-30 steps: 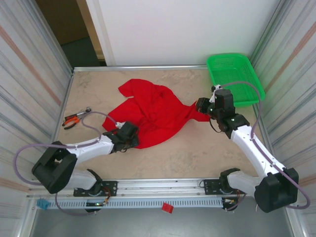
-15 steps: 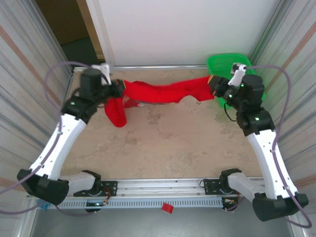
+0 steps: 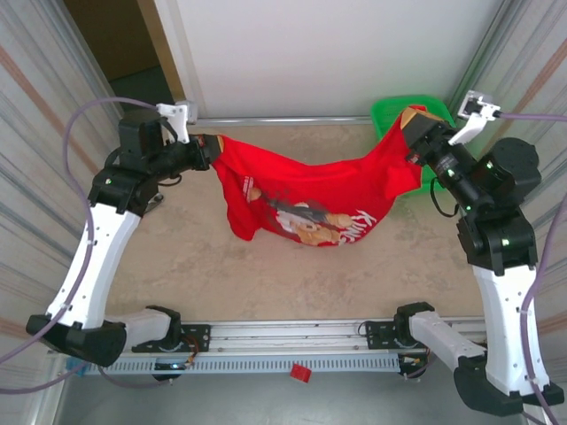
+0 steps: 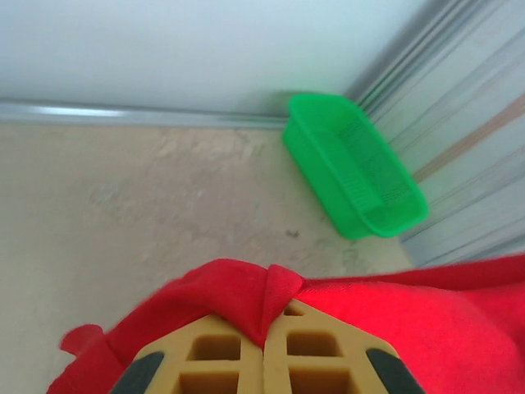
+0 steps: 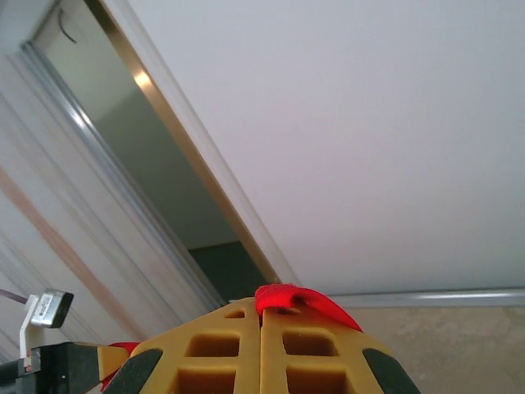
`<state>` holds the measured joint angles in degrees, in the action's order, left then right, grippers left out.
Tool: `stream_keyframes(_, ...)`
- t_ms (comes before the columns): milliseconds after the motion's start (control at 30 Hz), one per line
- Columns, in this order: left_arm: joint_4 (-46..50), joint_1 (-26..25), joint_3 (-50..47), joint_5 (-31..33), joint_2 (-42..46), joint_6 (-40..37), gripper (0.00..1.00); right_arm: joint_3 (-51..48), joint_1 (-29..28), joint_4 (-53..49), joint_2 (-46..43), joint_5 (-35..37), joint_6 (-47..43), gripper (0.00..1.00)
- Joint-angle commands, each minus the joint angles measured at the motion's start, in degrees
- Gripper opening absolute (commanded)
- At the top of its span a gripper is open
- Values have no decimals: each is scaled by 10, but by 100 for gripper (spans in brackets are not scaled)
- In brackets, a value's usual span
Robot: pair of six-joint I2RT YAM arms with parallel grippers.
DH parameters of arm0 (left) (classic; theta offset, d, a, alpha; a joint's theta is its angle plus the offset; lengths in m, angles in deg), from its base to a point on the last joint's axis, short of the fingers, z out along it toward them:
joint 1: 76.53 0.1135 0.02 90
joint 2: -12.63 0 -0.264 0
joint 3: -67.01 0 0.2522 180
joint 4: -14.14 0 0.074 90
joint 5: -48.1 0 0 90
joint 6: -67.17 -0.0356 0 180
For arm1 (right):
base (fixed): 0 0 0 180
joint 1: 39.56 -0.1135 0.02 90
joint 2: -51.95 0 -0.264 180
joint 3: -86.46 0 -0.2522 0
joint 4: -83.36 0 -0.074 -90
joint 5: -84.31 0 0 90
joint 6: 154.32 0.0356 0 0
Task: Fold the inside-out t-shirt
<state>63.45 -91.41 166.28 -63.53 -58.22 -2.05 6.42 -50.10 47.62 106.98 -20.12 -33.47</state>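
Left tool (image 3: 211, 142) and right tool (image 3: 410, 120) suspend lettered red t-shirt (image 3: 354, 188).

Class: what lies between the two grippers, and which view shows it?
A bright red cloth t-shirt, held by left gripper and right gripper, hangs between them; top external view.

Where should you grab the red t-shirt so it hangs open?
By its top edge, at the two far ends, one from each side. The left gripper and right gripper pinch it there, and the t-shirt hangs stretched between them with its print showing.
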Motion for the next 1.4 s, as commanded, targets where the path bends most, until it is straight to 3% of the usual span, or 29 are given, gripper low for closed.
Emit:
stream_keyframes(0, -66, 37, -20, -36, -51, -6, 0, -17, 17, 20, 76, 8, -21, 0)
stream_keyframes(233, -84, 56, 111, -55, -180, -21, 0, 91, 53, 42, 197, -49, -8, 0)
stream_keyframes(467, -68, 56, 164, -53, -161, -30, 0, 133, 61, 29, 184, -67, -4, 0)
stream_keyframes(567, -77, 56, 98, -64, -125, -24, 1, 54, 61, 47, 136, -68, 15, 0)
stream_keyframes(767, -113, 46, -120, -81, -76, -9, 6, -202, 39, 57, -5, -45, 61, 0)
stream_keyframes(1000, -135, 28, -319, -47, -50, 10, 45, -464, -33, 1, -147, 52, 112, 0)
stream_keyframes(1233, -131, 11, -441, 50, 53, 110, 55, -514, -40, -23, -185, 84, 115, 0)
stream_keyframes(1367, -120, -23, -512, 154, 107, 166, 57, -494, -39, -19, -165, 86, 97, 0)
